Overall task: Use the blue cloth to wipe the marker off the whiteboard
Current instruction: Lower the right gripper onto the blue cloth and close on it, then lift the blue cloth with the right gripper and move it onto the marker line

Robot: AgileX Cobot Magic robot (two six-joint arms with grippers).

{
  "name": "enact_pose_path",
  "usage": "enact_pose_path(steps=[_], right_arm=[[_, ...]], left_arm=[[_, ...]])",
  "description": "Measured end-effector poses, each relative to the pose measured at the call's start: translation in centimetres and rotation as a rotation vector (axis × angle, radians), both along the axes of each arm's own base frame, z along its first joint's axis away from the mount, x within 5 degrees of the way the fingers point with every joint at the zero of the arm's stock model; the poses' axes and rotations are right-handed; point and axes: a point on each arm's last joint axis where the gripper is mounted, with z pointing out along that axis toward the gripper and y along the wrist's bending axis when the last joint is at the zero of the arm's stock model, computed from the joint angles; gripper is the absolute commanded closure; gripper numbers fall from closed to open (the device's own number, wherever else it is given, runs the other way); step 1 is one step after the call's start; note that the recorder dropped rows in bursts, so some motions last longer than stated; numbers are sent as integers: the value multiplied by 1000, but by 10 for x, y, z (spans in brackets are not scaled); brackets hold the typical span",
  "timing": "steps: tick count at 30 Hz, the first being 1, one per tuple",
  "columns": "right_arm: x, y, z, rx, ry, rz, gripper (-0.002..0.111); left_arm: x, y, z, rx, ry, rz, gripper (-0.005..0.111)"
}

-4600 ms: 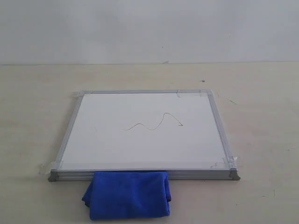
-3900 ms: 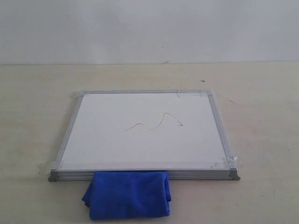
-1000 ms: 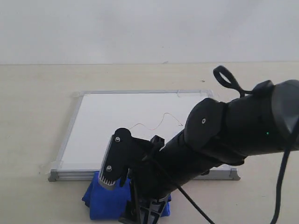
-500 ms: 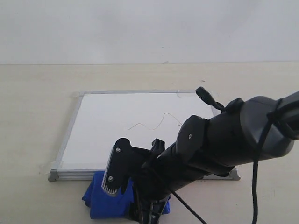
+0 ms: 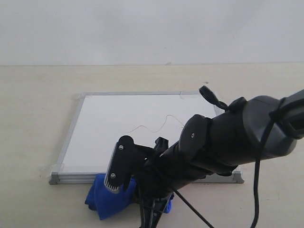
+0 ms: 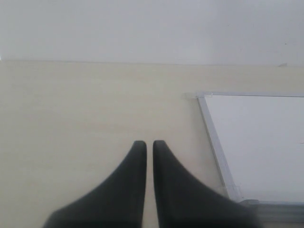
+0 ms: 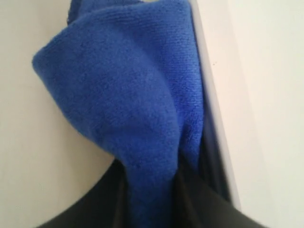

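The whiteboard [image 5: 118, 118] lies flat on the table, silver frame all round. The marker [image 5: 142, 126] is a thin wavy line near the board's middle, its right end close to my right arm [image 5: 223, 142]. The blue cloth [image 5: 107, 202] is bunched against the board's near edge. My right gripper [image 7: 151, 190] is shut on a fold of the blue cloth [image 7: 128, 90], right beside the board's frame [image 7: 209, 95]. My left gripper [image 6: 146, 145] hangs over bare table left of the whiteboard [image 6: 256, 137], fingers nearly touching with nothing between them. It does not show in the exterior view.
The beige table [image 5: 38, 95] runs wide on both sides of the board and ends at a plain white wall [image 5: 142, 28]. The right arm's bulk covers much of the board's right side. A black cable [image 5: 259, 190] loops down from the arm.
The right arm came in over the board's near right part and came down on the cloth. The flat folded cloth is now bunched and pulled up where the gripper pinches it.
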Motion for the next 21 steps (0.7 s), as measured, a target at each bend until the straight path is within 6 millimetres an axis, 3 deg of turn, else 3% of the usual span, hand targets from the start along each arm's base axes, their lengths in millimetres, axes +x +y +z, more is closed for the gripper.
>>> enact_pose_path(steps=[7, 10, 13, 21], right_arm=[[-1, 0, 2, 20, 29, -44, 108], [-3, -1, 12, 46, 29, -55, 108], [-4, -2, 33, 98, -2, -88, 108], [8, -5, 109, 287, -201, -182, 108]], left_arm=[[0, 0, 0, 0, 0, 0, 102], [0, 0, 0, -2, 0, 0, 102], [0, 0, 0, -2, 0, 0, 102], [0, 0, 0, -2, 0, 0, 102]])
